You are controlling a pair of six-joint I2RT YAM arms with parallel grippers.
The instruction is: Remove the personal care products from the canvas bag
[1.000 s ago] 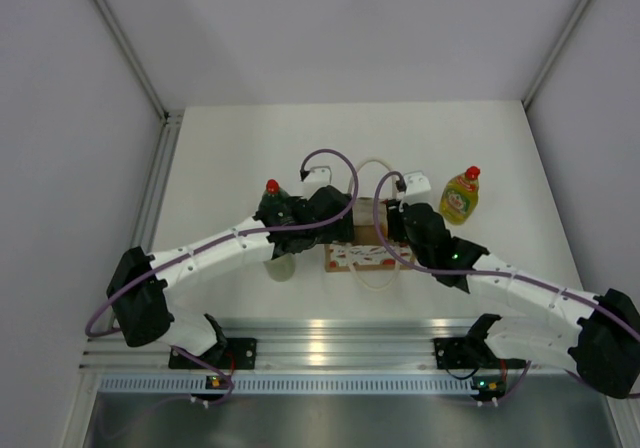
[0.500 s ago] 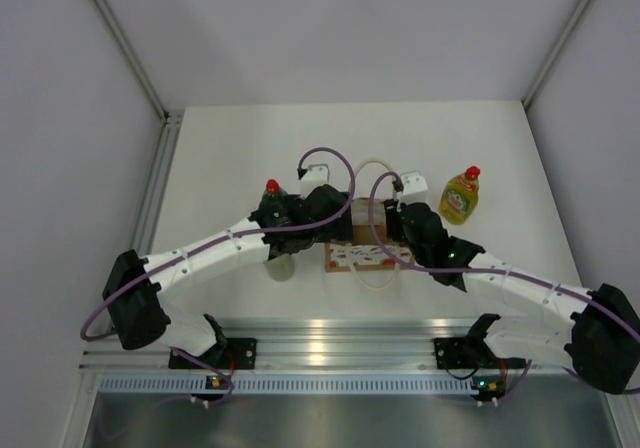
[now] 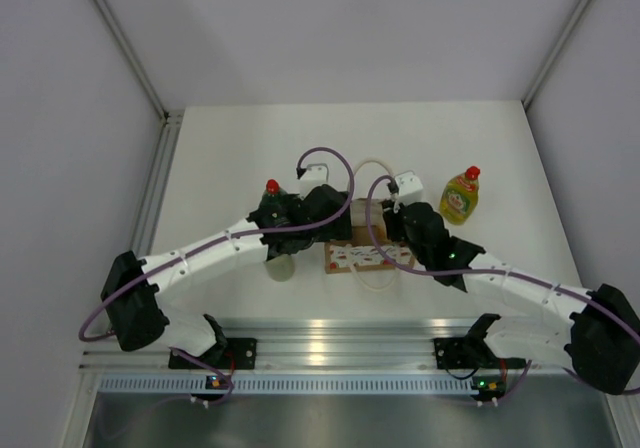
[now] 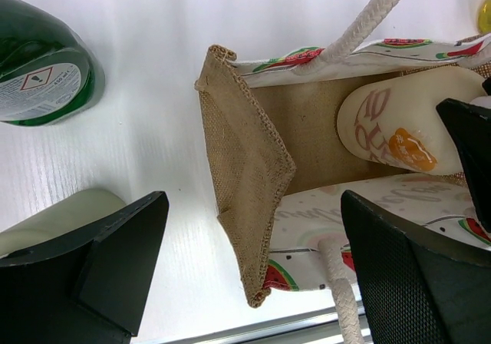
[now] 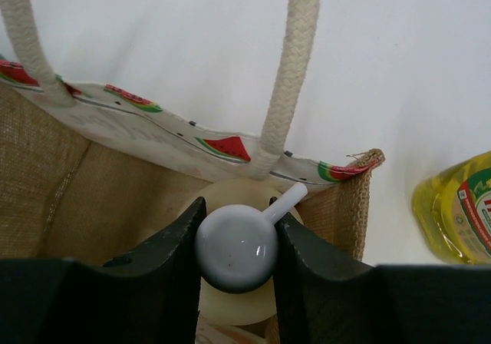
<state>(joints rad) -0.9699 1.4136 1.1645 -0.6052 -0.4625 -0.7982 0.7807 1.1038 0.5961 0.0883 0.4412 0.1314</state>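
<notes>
Here, the right gripper (image 5: 235, 240) is shown clamped on the white nozzle (image 5: 234, 253) of the cream bottle (image 4: 387, 121), which lies inside the canvas bag (image 4: 245, 160). The left gripper (image 4: 253, 271) is held wide apart over the bag's left end. Left of the bag are set the dark green bottle (image 4: 42, 67) and pale bottle (image 4: 57, 213); right of it, the yellow bottle (image 5: 453, 210). The nozzle may slip, or its spout may snag the rope handle (image 5: 295, 67) and drag the unheld bag upward.
</notes>
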